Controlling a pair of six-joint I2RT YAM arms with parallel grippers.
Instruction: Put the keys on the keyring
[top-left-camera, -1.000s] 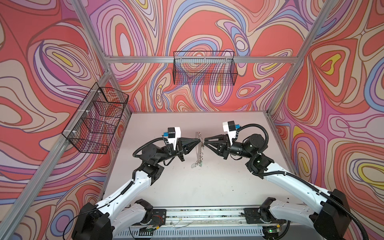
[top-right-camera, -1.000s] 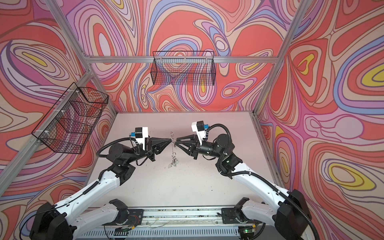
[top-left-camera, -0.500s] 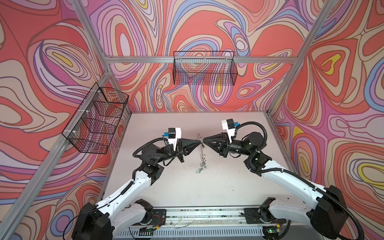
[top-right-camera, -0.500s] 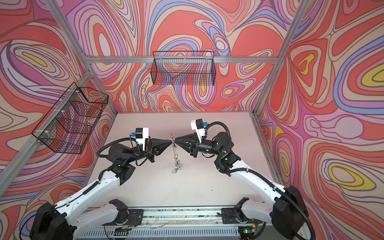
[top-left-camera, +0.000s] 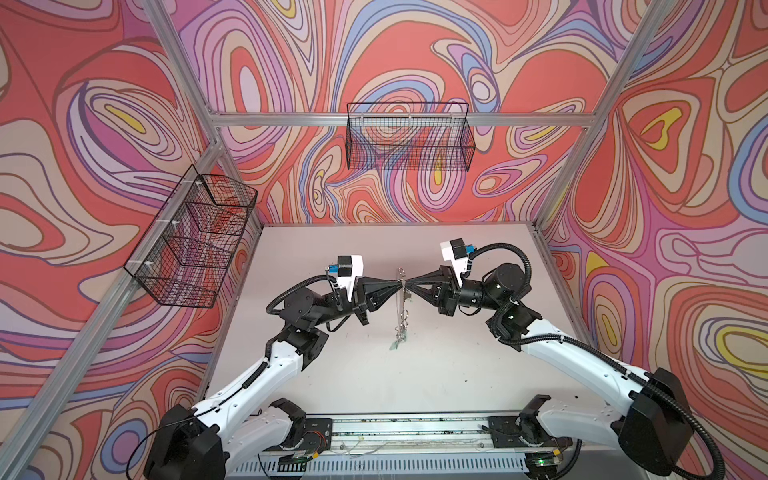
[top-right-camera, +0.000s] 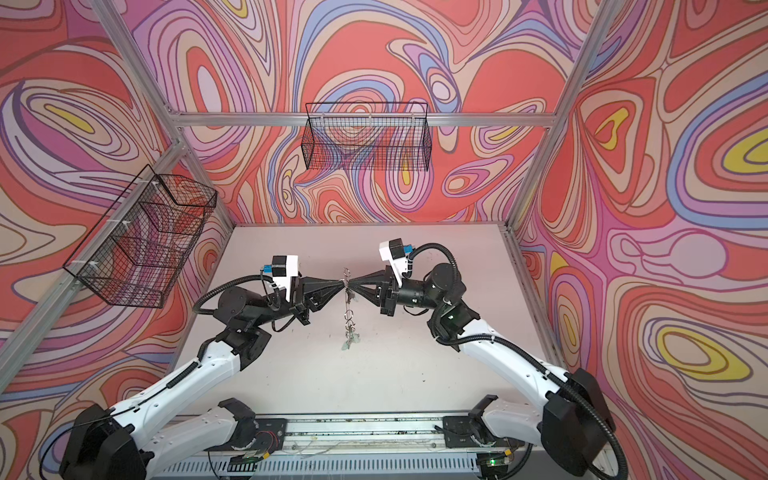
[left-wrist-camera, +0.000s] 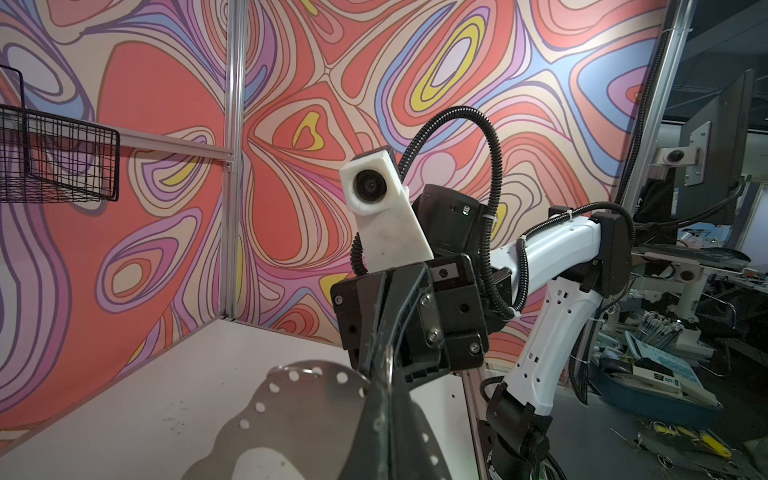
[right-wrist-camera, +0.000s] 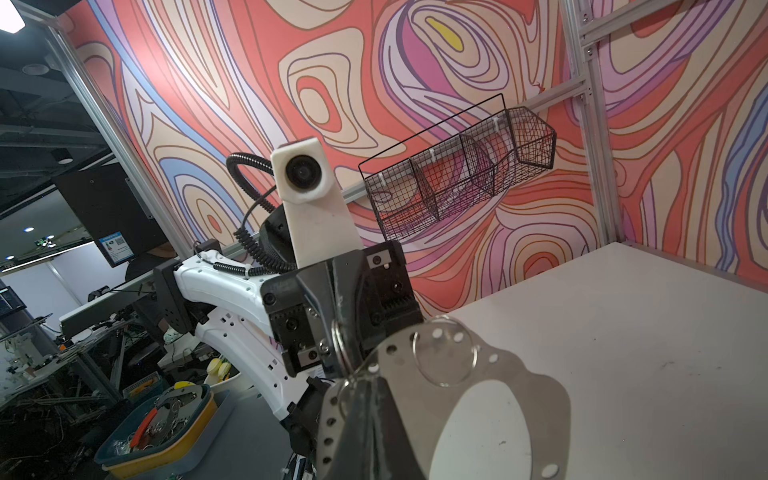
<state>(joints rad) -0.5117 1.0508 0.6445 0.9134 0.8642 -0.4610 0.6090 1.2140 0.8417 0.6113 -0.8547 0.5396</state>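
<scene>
The keyring (top-left-camera: 401, 307) (top-right-camera: 347, 309), a flat shiny metal plate with a large hole, hangs edge-on above the table between both arms. My left gripper (top-left-camera: 398, 284) (top-right-camera: 340, 284) is shut on its upper rim from the left. My right gripper (top-left-camera: 409, 284) (top-right-camera: 352, 286) is shut on the same rim from the right, tip to tip. A bunch of keys (top-left-camera: 398, 338) (top-right-camera: 349, 338) dangles from its lower end. In the left wrist view the left gripper (left-wrist-camera: 384, 388) pinches the holed keyring (left-wrist-camera: 299, 415). In the right wrist view the right gripper (right-wrist-camera: 365, 388) grips the keyring (right-wrist-camera: 419, 399) beside a wire loop (right-wrist-camera: 444, 353).
Black wire baskets hang on the back wall (top-left-camera: 409, 137) and the left wall (top-left-camera: 191, 237). The pale table (top-left-camera: 415, 374) lies below, with the arms' base rail (top-left-camera: 407, 428) along its front. Outside the cell stands a bin of tools (right-wrist-camera: 166, 428).
The right gripper's jaws have closed on the keyring's rim opposite the left gripper. The right arm has shifted slightly, and the hanging keys now dangle a little lower.
</scene>
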